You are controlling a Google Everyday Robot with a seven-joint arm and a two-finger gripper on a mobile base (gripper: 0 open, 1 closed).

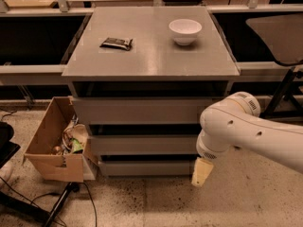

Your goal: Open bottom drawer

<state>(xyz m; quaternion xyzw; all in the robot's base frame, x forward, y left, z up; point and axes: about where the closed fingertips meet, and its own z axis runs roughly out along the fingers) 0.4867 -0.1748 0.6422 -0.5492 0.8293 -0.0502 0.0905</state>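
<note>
Claw (202, 172) seemingly empty beside bottom drawer (147, 167)'s right end.

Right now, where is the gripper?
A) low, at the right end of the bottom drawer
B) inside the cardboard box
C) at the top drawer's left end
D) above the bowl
A: the gripper hangs low at the right end of the bottom drawer, well below the bowl and across from the box.
</note>
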